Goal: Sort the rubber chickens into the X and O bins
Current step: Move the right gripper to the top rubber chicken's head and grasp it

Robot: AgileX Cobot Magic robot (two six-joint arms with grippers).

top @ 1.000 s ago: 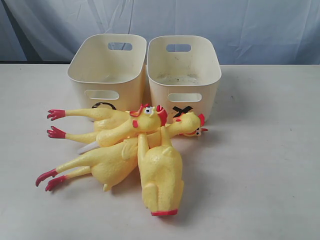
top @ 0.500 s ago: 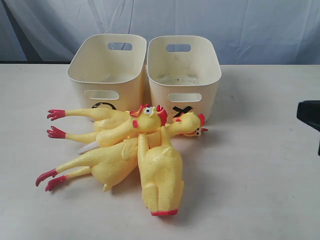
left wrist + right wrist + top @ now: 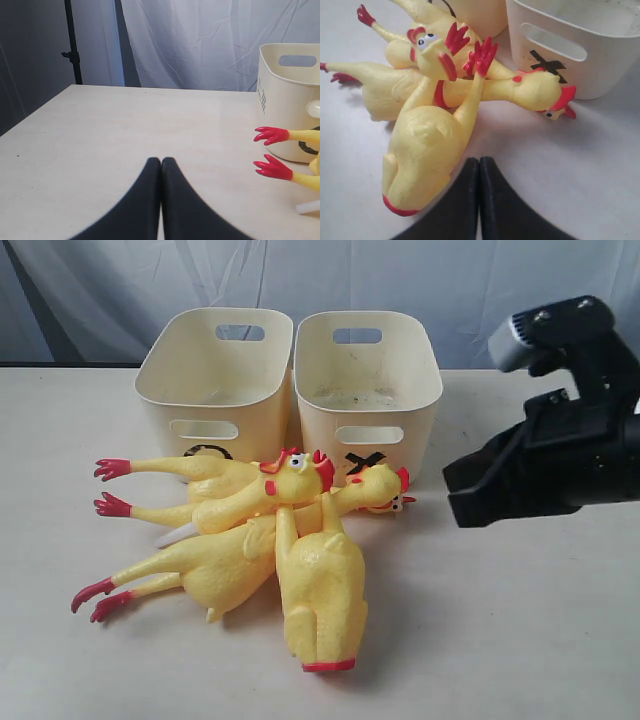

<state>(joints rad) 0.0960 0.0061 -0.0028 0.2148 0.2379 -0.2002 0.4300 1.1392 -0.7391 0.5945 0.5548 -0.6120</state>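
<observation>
Several yellow rubber chickens lie heaped in front of the two bins. A short fat chicken (image 3: 322, 590) (image 3: 427, 150) lies nearest, its legs running up into the heap. Long chickens (image 3: 215, 565) stretch their red feet (image 3: 272, 135) to the left. One head (image 3: 385, 490) (image 3: 545, 92) rests by the X bin (image 3: 368, 380) (image 3: 580, 45). The O bin (image 3: 215, 380) (image 3: 287, 100) stands to its left, its mark half hidden by chickens. My right gripper (image 3: 456, 496) (image 3: 479, 161) hovers shut and empty just right of the heap. My left gripper (image 3: 161, 161) is shut over bare table, left of the feet and outside the exterior view.
The pale table (image 3: 520, 620) carries everything. A grey-white curtain (image 3: 480, 290) hangs behind the bins. A black stand pole (image 3: 72, 45) rises past the table's far corner in the left wrist view. A white tube (image 3: 175, 536) pokes out from under the chickens.
My right arm has come in from the right edge of the exterior view and moved left toward the heap. Chickens and bins have not moved.
</observation>
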